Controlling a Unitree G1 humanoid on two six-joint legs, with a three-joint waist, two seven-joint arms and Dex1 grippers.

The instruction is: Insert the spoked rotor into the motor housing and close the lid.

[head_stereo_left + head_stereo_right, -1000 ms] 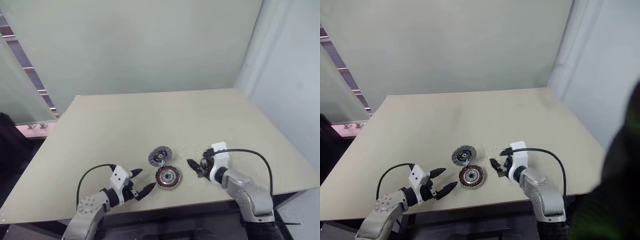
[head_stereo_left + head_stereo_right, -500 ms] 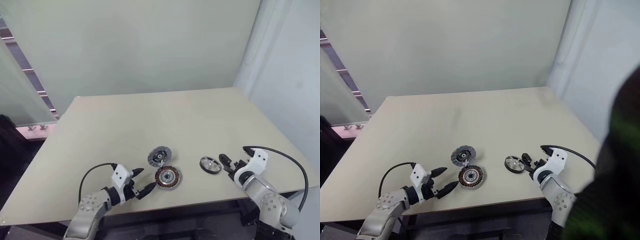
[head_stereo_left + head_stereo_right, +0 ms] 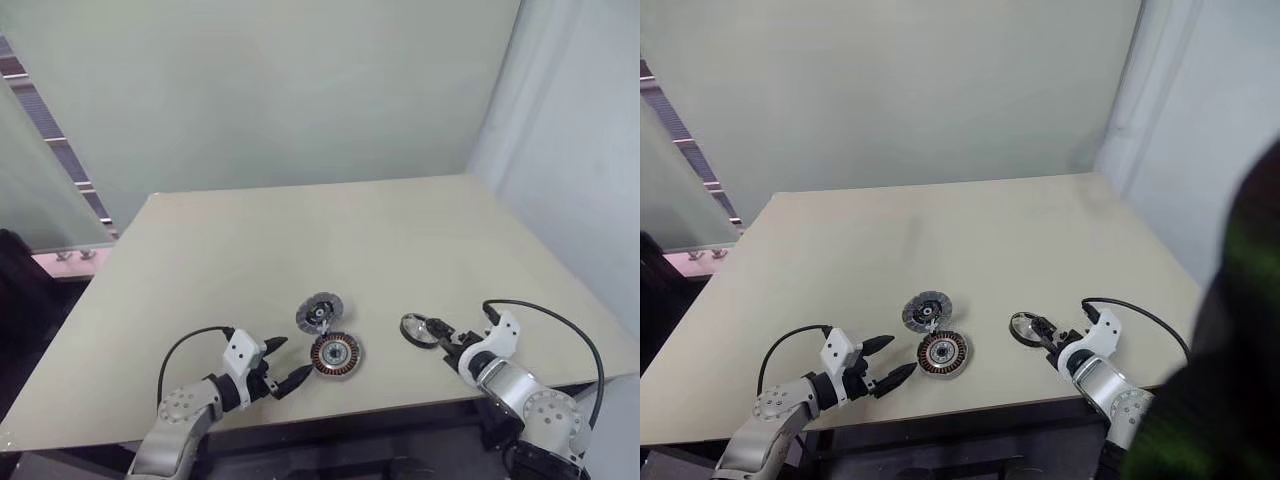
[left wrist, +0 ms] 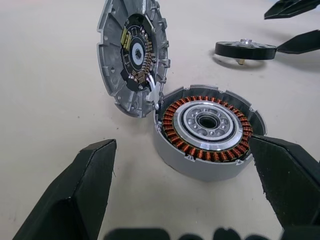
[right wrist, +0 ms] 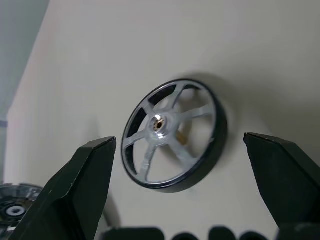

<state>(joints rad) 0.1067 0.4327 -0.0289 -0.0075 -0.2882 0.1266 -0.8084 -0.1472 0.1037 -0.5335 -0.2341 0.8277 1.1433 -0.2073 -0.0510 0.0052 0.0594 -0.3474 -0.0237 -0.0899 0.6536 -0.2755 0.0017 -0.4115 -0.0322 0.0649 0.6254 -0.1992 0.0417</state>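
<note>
Spoked rotor lay tilted on the table, near the front edge, right of centre. It sat just ahead of the right gripper, in line with the gap between the spread fingers, and nothing gripped it. Motor housing, copper windings up, sat near the front edge at mid-width, well apart from the rotor. Its lid stood tilted open on the far side. Left gripper was released, its fingers spread just short of the housing.
</note>
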